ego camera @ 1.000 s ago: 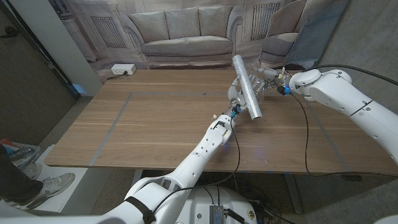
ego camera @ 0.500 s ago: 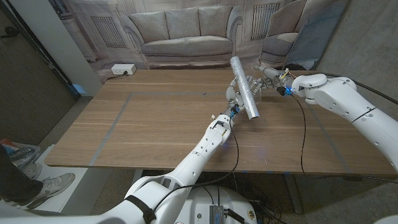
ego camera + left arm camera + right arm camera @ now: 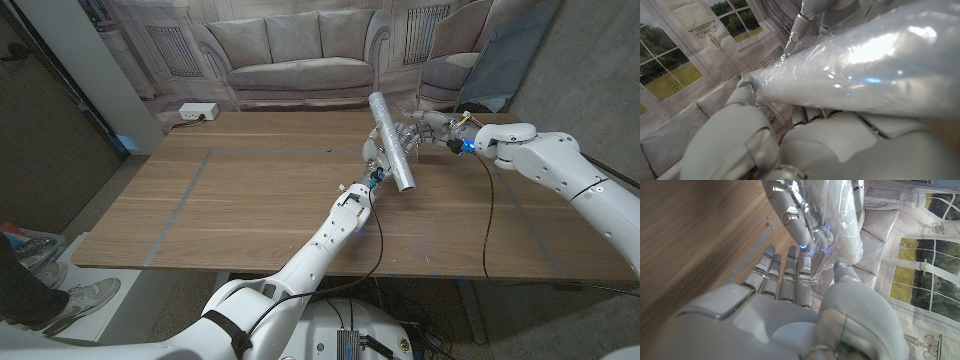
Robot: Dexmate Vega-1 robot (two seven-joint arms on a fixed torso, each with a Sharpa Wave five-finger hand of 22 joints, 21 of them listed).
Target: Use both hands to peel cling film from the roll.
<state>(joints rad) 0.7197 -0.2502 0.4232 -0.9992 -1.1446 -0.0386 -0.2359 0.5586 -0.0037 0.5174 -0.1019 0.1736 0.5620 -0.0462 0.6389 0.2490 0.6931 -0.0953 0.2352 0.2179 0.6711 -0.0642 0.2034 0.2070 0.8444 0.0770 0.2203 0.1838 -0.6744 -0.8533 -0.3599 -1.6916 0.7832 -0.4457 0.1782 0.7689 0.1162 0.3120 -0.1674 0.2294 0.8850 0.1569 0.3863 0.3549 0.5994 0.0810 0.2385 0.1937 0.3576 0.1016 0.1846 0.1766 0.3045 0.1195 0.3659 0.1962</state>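
The left robot hand (image 3: 377, 160) grips the roll of cling film (image 3: 392, 140) and holds it up off the wooden worktop (image 3: 250, 200), tilted, its upper end leaning toward the far edge and its lower end pointing back toward the robot. From the left wrist view the roll (image 3: 865, 70) lies right across the fingers (image 3: 740, 135), glossy and wrinkled, with those fingers wrapped under it. Over on the other side, the right robot hand (image 3: 425, 125) reaches in just beside the roll's upper half. The right wrist view shows that hand (image 3: 790, 310) with fingers (image 3: 785, 275) stretched out straight and side by side, the thumb alongside, and a loose crinkled flap of film (image 3: 827, 235) hanging at the fingertips. Whether a pinch has closed on that flap cannot be told from here. A white power strip (image 3: 197, 112) sits at the far left corner of the worktop, and a backdrop printed with a sofa (image 3: 290, 60) hangs behind.
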